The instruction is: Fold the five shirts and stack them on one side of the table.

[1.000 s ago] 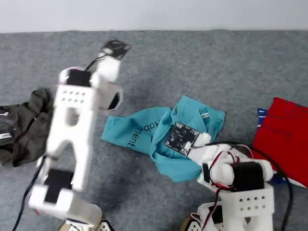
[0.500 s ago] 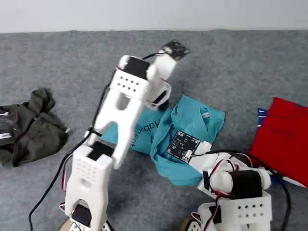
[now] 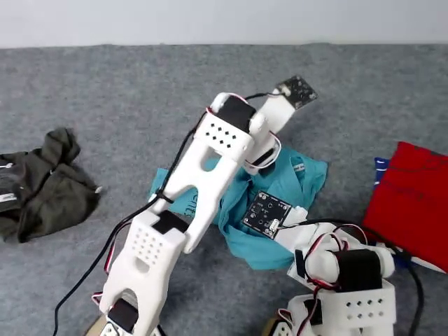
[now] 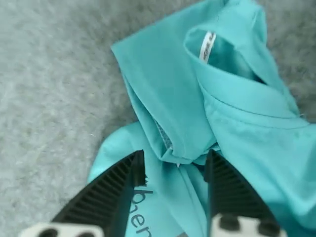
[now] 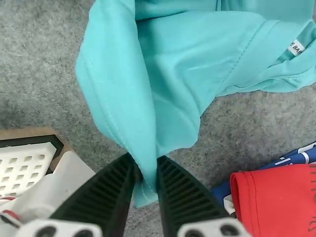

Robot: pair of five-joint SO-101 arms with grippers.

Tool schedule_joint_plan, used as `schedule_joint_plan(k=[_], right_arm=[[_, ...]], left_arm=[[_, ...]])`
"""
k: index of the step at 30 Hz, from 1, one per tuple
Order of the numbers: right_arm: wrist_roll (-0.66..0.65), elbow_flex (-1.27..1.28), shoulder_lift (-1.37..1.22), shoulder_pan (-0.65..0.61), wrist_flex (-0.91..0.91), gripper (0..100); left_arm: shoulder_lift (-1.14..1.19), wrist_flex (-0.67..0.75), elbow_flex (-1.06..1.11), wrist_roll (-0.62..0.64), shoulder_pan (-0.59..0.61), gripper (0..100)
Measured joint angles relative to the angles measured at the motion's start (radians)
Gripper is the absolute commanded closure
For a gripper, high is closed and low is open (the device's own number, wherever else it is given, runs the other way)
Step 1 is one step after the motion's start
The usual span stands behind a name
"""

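Note:
A crumpled teal shirt (image 3: 297, 178) lies mid-table; its collar tag (image 4: 207, 45) faces up. My left gripper (image 4: 174, 165) hangs open just above a bunched fold of the teal shirt (image 4: 232, 98), one finger on each side of it. My right gripper (image 5: 145, 177) is shut on a lower edge of the teal shirt (image 5: 163, 74) and holds that edge lifted off the grey table. In the high view the left arm (image 3: 203, 182) stretches over the shirt and the right arm (image 3: 336, 262) sits at its near right corner.
A folded red shirt (image 3: 409, 196) lies on a blue one (image 3: 380, 169) at the right edge; the red shirt (image 5: 276, 197) is also close to my right gripper. A dark olive shirt (image 3: 42, 185) sits crumpled at the left. Bare grey table (image 3: 140, 84) stretches behind.
The left arm has swung from the left side of the table rightward and now hangs over the teal shirt. The right gripper has kept its hold on the shirt's edge.

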State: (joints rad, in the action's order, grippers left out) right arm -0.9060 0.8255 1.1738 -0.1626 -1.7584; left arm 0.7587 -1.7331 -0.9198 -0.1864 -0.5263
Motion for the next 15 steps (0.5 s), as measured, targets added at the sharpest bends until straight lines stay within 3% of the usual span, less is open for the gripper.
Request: schedule_joint_plan(k=[12,15], right_arm=[[0.000,0.000,0.000,0.000,0.000,98.8],[0.000,0.000,0.000,0.000,0.000,98.8]], left_arm=[[0.110,0.000,0.000,0.000,0.002,80],[0.112,0.000,0.000,0.000,0.002,84]])
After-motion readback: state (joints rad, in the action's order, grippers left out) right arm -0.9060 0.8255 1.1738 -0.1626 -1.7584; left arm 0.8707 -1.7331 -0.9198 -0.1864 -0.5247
